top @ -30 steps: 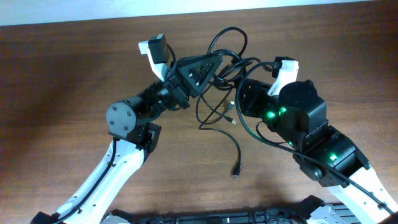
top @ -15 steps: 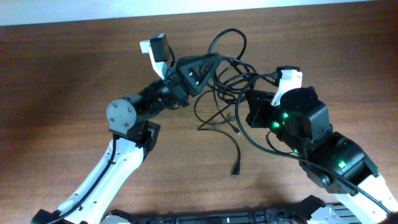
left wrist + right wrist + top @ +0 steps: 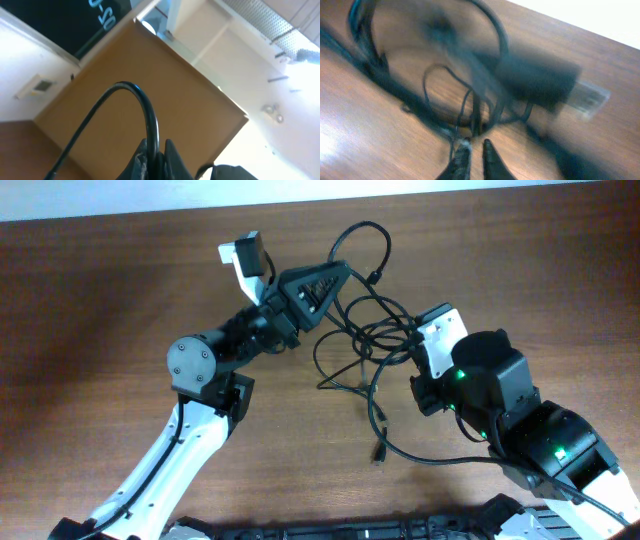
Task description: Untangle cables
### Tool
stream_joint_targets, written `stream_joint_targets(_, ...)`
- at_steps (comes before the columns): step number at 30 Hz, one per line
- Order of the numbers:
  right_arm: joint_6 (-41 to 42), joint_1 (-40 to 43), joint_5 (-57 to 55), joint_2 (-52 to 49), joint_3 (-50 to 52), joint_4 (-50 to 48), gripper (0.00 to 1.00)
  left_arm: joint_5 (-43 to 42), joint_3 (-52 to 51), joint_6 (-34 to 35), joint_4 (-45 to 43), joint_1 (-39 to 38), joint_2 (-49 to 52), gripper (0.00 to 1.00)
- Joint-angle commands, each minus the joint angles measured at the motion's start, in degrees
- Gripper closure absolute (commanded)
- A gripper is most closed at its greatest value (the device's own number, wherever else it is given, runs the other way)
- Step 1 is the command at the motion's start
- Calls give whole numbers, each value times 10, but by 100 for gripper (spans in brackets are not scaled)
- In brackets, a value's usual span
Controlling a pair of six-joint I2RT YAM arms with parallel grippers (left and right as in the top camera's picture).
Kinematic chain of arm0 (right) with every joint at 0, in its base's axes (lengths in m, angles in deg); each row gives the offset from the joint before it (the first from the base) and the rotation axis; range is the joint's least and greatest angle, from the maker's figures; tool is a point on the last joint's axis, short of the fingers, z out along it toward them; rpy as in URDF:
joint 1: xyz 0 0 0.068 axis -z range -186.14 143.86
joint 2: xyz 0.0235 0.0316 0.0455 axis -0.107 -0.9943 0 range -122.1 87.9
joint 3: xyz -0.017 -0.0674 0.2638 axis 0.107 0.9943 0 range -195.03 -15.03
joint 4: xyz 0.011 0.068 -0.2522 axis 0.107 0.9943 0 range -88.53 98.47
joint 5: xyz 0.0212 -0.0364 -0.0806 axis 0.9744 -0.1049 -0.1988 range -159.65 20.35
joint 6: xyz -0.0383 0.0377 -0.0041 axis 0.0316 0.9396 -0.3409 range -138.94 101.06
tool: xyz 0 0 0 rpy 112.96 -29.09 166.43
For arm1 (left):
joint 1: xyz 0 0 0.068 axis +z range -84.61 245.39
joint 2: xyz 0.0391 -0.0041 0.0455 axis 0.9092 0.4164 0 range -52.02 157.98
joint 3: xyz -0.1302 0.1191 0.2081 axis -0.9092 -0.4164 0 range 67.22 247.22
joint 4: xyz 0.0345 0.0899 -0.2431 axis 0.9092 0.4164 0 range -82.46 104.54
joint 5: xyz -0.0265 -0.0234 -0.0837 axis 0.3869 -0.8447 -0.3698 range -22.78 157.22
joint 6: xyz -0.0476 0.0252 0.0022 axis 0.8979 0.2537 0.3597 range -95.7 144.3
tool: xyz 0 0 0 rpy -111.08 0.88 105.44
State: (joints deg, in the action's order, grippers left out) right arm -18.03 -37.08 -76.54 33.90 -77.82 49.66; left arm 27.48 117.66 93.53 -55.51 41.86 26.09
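Several thin black cables [image 3: 362, 330] hang in a tangle above the brown table at upper centre, with one loop reaching toward the far edge. My left gripper [image 3: 338, 274] is raised over the tangle's left side and shut on one strand, which arches up from the jaws in the left wrist view [image 3: 145, 107]; its fingers [image 3: 156, 147] clamp it. My right gripper [image 3: 411, 352] is at the tangle's right side. In the blurred right wrist view, its fingertips [image 3: 475, 145] are almost together around a thin strand [image 3: 474, 117]. A black plug with a metal tip [image 3: 545, 82] hangs close by.
One cable end with a small plug [image 3: 379, 456] hangs loose below the tangle. The right wrist camera's own cable curves over my right arm. The table's far edge meets a white wall along the top.
My right gripper has pulled back toward the near right, drawing strands of the tangle with it. The camera cable over my right arm has swung lower. The left gripper has kept its hold with little movement.
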Motion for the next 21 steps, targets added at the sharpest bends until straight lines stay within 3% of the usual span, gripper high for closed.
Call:
stream_joint_targets(1, -26, 2, -19, -3, 9, 10, 74, 40, 14, -25, 0, 9, -17, 100)
stream_joint_targets(2, -26, 2, -19, 1, 9, 10, 68, 40, 14, -27, 2, 9, -17, 100)
stream_joint_targets(6, 13, 2, -19, 50, 9, -9, 61, 39, 14, -27, 8, 9, -17, 100)
stream_joint_targets(7, 13, 2, -19, 72, 9, -15, 44, 40, 14, -27, 8, 9, -17, 100)
stream_joint_targets(8, 18, 2, -19, 90, 9, -20, 43, 40, 14, -27, 8, 9, -17, 100)
stream_joint_targets(9, 29, 2, -19, 113, 9, -25, 32, 40, 14, -27, 8, 9, -17, 100)
stream_joint_targets(14, 46, 2, -13, 198, 9, -30, 23, 45, 14, -27, 8, 9, -17, 100)
stream_joint_targets(21, 59, 2, -11, 202, 10, -16, 16, 67, 14, -27, -7, 9, -17, 100)
